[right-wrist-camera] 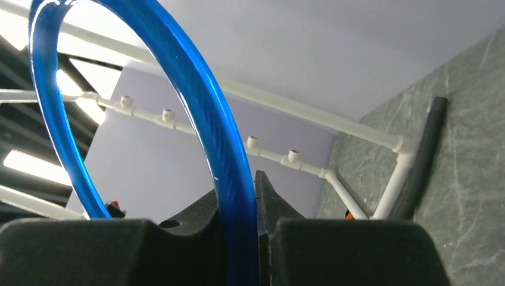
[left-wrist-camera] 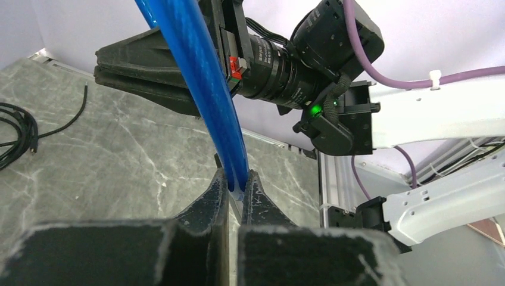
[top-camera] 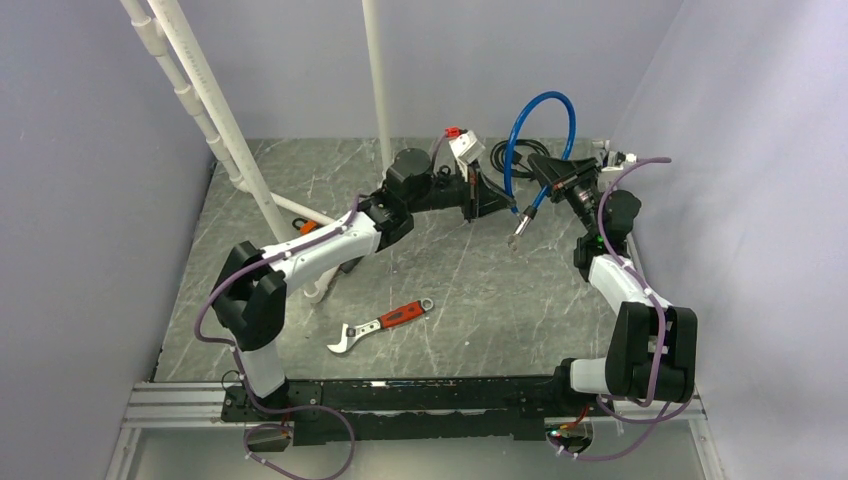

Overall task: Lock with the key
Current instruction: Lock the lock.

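Over mid-table, I've left gripper (left-wrist-camera: pixel 236 182) and right gripper (right-wrist-camera: pixel 239 193) both clamped on blue cable lock (top-camera: pixel 511 150); next probably mate its ends.

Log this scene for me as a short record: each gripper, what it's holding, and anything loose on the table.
left gripper: shut on blue cable, near one end
right gripper: shut on blue cable, on the loop
blue cable: held off the table, looped above the grippers
loose on table: red-handled wrench

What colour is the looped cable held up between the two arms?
The cable is bright blue, shown best in the right wrist view.
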Tool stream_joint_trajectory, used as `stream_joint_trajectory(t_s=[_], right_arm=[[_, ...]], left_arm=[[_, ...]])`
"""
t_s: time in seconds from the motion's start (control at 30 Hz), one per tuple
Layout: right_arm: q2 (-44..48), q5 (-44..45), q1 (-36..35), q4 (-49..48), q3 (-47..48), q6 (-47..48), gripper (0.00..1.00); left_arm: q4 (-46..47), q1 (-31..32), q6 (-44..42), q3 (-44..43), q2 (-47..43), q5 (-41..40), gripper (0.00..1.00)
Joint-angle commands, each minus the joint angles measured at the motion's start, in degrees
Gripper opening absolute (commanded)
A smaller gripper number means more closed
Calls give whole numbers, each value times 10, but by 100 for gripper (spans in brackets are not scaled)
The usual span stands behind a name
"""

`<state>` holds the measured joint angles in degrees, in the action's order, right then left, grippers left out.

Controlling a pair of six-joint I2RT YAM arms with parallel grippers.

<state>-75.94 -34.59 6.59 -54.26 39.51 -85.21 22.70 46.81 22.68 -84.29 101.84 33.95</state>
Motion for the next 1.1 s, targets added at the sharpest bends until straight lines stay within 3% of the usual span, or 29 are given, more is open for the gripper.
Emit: stream_joint_trajectory(t_s=[0.0,0.27,0.53,0.63,0.8,1.07], right_arm=[[20,35,-3,17,0,-42,0],[16,47,-5,75,-54,-57,0],[-8,46,-4,106,-108,-60,0],[-28,41,-4,99,-96,-69,0],[-27,19,-7,48,-64,-79,0],[13,-11,-8,-32,-72,-33,0]], left_arm=[[44,6,-38,24,-15,-25,0],[123,37,-116,114,-28,-58,0],[190,44,-97,186,-16,-81,0],[217,54,-134,209,-31,-62,0],[202,64,-147,223,-46,-25,0],[108,55,-83,190,-40,-65,0]])
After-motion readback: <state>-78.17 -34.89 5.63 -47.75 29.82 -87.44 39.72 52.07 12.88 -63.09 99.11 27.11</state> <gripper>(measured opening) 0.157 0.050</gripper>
